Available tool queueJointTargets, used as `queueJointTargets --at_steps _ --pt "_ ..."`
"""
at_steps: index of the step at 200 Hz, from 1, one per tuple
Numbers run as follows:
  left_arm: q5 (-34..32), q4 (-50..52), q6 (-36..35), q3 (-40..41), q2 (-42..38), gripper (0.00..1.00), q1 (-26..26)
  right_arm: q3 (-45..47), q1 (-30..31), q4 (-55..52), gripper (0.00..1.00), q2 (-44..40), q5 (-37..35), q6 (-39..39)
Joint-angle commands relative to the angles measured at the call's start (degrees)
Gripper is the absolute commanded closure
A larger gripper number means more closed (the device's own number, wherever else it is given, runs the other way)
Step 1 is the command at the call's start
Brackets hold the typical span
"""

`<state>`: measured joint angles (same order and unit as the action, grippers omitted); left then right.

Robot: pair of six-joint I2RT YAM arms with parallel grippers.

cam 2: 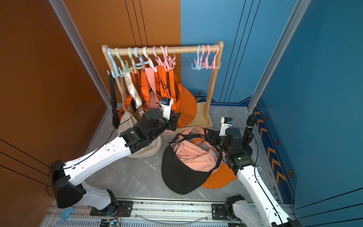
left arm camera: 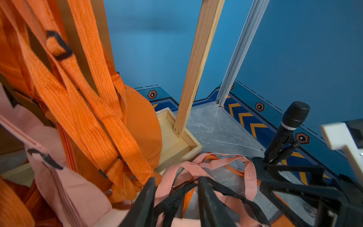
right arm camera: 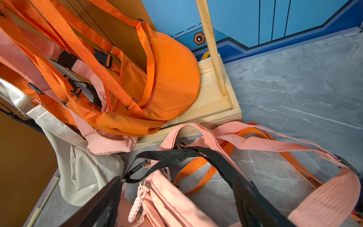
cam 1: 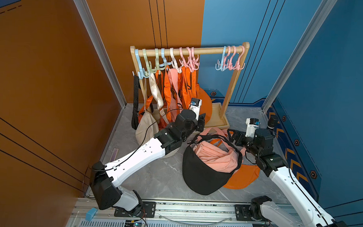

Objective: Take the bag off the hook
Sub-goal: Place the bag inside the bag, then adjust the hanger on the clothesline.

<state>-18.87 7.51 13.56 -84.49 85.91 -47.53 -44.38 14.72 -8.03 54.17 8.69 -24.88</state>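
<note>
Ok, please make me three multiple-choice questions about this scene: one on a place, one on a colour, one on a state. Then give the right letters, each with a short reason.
1. Where is the black bag?
A. On the floor, in front of the rack
B. On top of the microphone
C. Hung on the wall

2. Among the bare hooks at the rack's right end, one is not pink. What is its colour?
A. Green
B. Light blue
C. White

3. How do the jaws of the right gripper stand?
A. Shut on the wooden post
B. Shut on a hook
C. Wide apart

Answers:
1 A: both top views show the black bag lying on the grey floor before the rack.
2 B: the light blue hook hangs beside three pink ones.
3 C: the right wrist view shows a broad gap between the jaws.
</note>
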Motion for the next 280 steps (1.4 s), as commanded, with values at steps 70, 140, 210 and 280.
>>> queueJointTargets --at_steps 70,140,210,280 --pt "-3.27 14.47 -5.59 -27.46 17.37 0.42 3.31 3.87 2.32 -0.43 0.10 -4.14 0.20 -0.03" --pt "-6.94 17.84 -6.13 -34.90 22.54 0.35 7.79 5.18 3.03 2.22 0.10 -3.09 1.13 -0.51" --pt "-6.99 17.88 -5.68 -33.46 21.04 0.32 11.87 4.92 4.25 5.27 0.10 -0.38 1.19 -1.13" --pt "-1.17 19.60 -4.94 -41.03 28.35 0.30 13.94 2.99 5.87 5.51 0.10 2.60 0.20 -0.70"
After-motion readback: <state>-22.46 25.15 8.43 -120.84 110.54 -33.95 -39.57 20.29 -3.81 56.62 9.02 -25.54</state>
